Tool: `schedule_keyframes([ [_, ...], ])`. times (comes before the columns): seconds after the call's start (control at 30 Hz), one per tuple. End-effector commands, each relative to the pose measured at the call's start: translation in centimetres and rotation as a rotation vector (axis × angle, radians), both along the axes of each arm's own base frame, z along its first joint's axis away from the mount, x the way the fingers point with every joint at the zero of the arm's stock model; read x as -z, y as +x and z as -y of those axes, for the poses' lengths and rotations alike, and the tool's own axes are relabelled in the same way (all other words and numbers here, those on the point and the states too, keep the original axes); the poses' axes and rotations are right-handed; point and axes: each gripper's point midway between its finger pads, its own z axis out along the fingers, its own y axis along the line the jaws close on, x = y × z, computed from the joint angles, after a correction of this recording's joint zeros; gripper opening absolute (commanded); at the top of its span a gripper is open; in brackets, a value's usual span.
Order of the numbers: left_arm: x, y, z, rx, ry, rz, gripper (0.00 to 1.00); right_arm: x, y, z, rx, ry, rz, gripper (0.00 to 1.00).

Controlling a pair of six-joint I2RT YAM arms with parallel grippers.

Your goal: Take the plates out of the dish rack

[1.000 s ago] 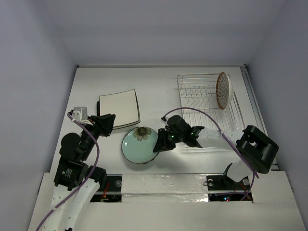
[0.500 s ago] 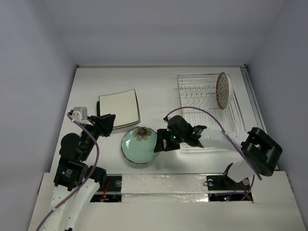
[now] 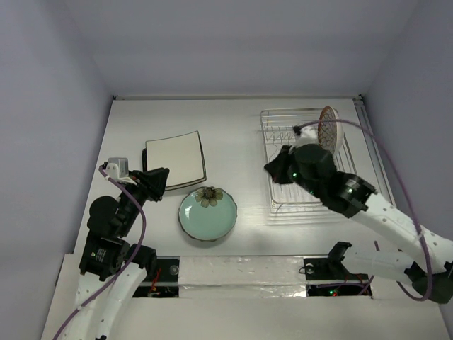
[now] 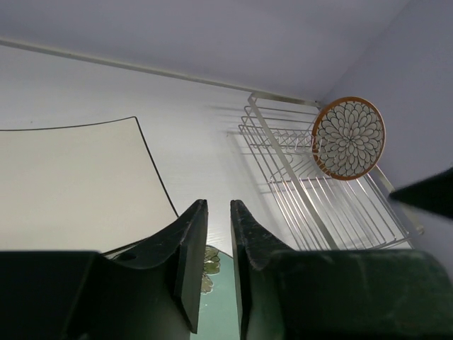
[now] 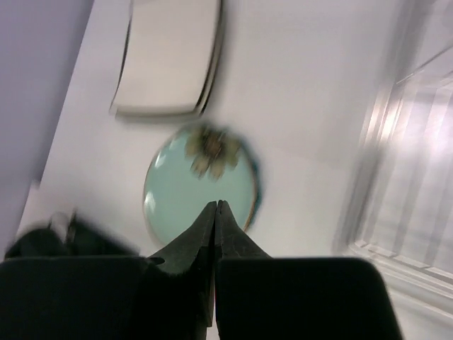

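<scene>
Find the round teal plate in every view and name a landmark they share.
Top external: teal plate, lower centre.
Left wrist: only a sliver at the bottom edge, near centre.
Right wrist: centre, blurred.
Landmark: the square cream plate beside it, visible in all three.

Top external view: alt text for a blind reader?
Right gripper hovers over the dish rack, at its left; one petal-patterned plate stands upright at its far right. A teal plate and stacked square plates lie near the left gripper.
</scene>
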Motion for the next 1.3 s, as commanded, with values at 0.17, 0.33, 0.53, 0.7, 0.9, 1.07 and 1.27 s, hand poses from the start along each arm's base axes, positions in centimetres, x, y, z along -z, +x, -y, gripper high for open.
schedule_keyframes([
  [0.17,-1.3,-0.1,-0.2,-0.008,-0.01,0.047,0.0,-5.2,8.7,23.4,0.89,-0.517,0.179,0.28],
  [0.33,-1.4,-0.3,0.1,0.012,-0.014,0.05,0.0,-4.9,11.8,27.0,0.967,-0.655,0.121,0.72],
  [0.53,-1.6,-0.8,0.6,0.045,-0.015,0.065,0.2,-1.6,16.6,28.4,0.959,-0.754,0.01,0.66],
  [0.7,-2.0,-1.3,0.9,0.063,-0.019,0.081,0.25,0.8,19.0,29.8,0.976,-0.879,-0.08,0.52],
  [0.9,-2.4,-1.9,1.0,0.075,-0.028,0.101,0.25,2.9,19.8,30.5,0.989,-0.997,-0.149,0.34],
  [1.07,-2.5,-2.2,1.0,0.083,-0.032,0.108,0.26,3.6,19.4,31.0,1.001,-1.046,-0.169,0.17],
  [1.27,-2.8,-2.6,1.2,0.097,-0.038,0.117,0.26,0.7,18.5,31.5,1.052,-1.066,-0.117,0.0],
])
